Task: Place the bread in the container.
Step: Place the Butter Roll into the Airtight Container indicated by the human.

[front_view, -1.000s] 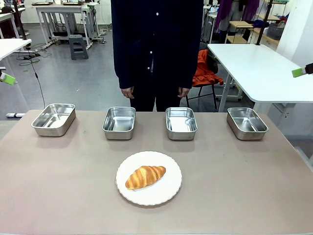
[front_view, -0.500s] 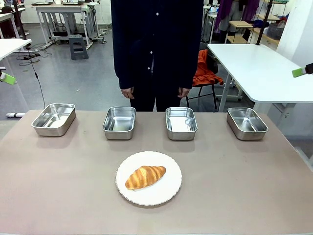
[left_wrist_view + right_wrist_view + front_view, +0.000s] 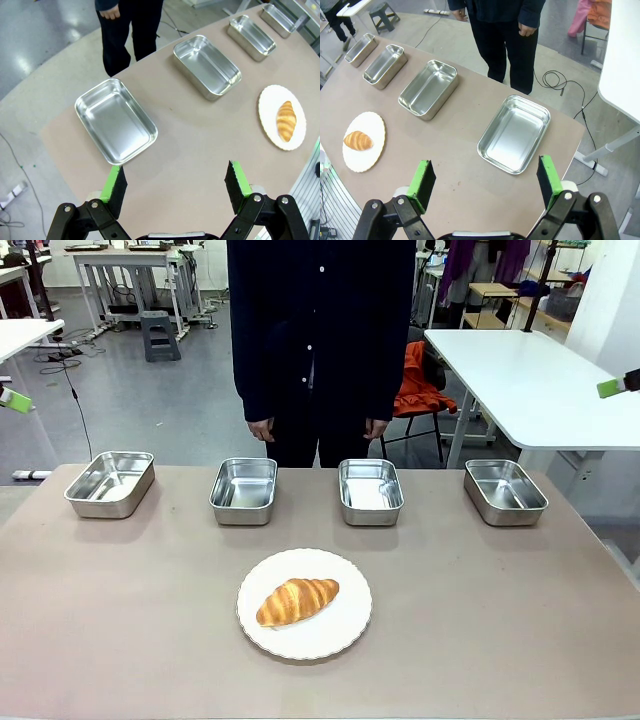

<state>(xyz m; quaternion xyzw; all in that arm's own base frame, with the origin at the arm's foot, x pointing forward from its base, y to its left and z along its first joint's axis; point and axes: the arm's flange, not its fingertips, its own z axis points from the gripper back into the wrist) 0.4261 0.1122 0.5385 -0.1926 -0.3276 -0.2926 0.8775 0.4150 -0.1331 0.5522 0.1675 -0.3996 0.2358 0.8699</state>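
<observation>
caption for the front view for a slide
Croissant on a white plate, four empty steel pans lined up behind, person standing beyond

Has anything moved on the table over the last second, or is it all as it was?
Nothing visibly changed. The croissant lies on the white plate, and the four steel pans stand empty in their row. The left gripper and right gripper hang open, holding nothing. The person stands at the far side, hands down.

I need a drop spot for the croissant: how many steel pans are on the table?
4, in a row across the front view: far-left pan, centre-left pan, centre-right pan, far-right pan. All look empty; nothing seems to hide another.
</observation>
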